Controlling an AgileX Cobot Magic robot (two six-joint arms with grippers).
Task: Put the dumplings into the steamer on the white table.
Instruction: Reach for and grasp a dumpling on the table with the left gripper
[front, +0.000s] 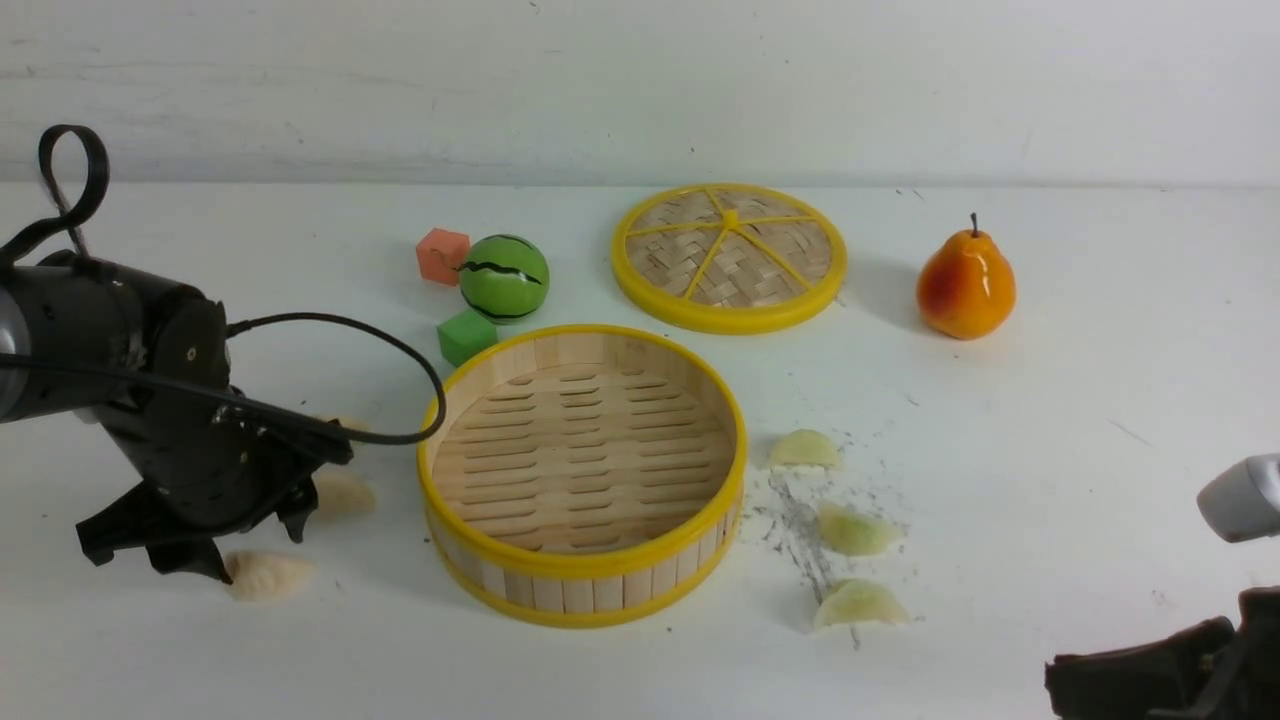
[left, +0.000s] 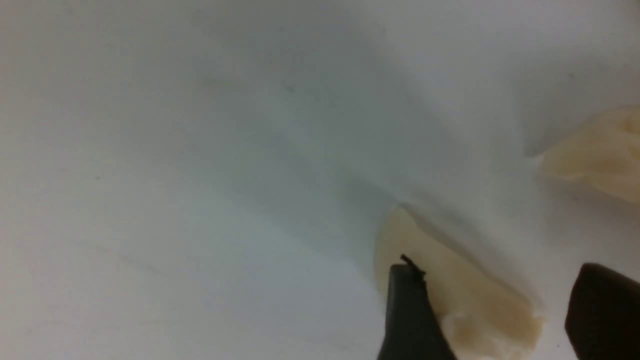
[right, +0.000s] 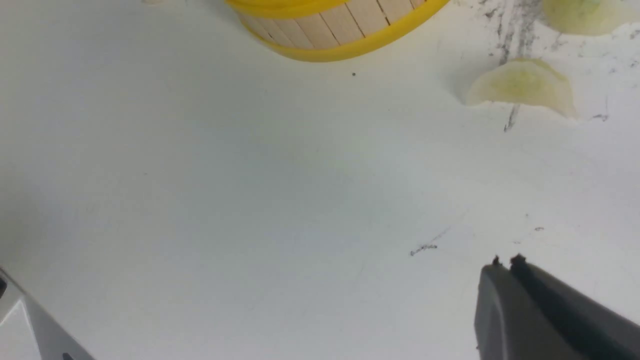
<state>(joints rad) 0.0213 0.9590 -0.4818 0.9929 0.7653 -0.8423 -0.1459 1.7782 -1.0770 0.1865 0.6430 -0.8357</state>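
Front view: dumplings flank steamer.

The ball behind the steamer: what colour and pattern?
The ball is green with jagged black stripes; front view.

Steamer: wood slats w/ glossy yellow rims; table matt white, scuffed.
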